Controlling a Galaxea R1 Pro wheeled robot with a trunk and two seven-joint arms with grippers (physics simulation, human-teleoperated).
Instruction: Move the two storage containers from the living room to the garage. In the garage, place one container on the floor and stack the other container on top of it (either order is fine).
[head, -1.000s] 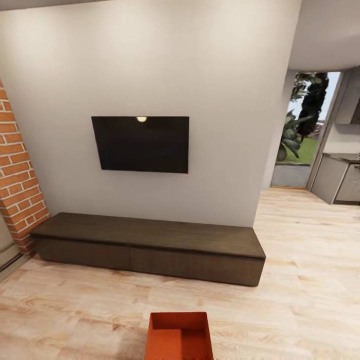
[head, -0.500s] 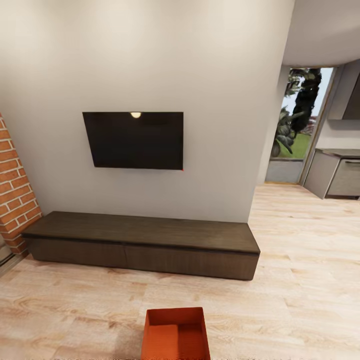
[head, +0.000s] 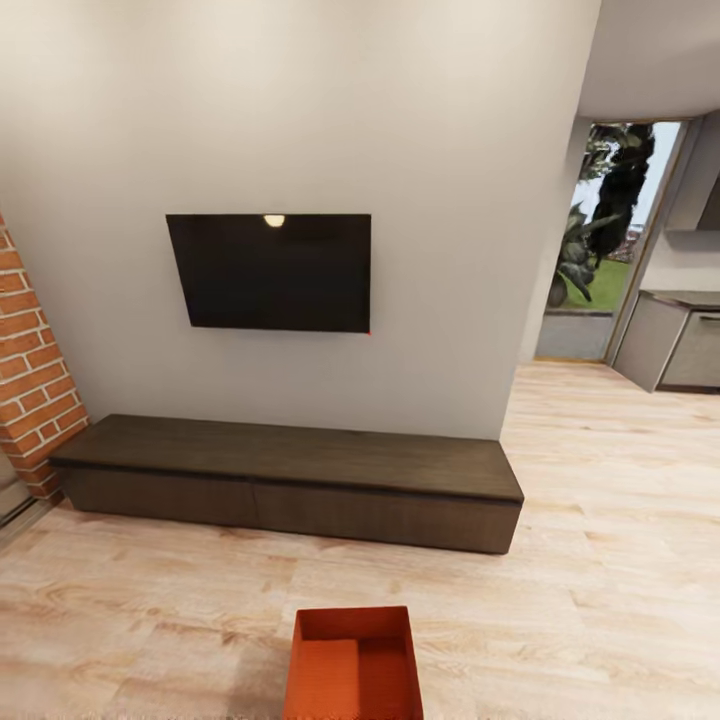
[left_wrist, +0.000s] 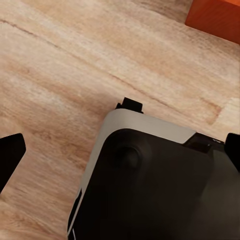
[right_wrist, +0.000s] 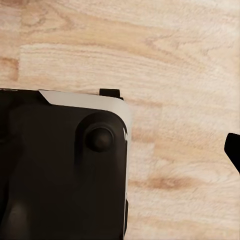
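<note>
so we're in the living room: brick fireplace (head: 30, 370) far left, tv (head: 272, 272) over the bench (head: 290, 480), and one container (head: 352, 665) on the wood floor (head: 610, 560) dead ahead, near the base (left_wrist: 155, 185). left gripper (left_wrist: 120, 155) has fingertips spread wide around nothing, and the right one i can't tell, just one fingertip (right_wrist: 234, 150) at the edge. looks like the approach-to-pickup step, so next is rolling closer and getting the arms down onto the bin walls.
</note>
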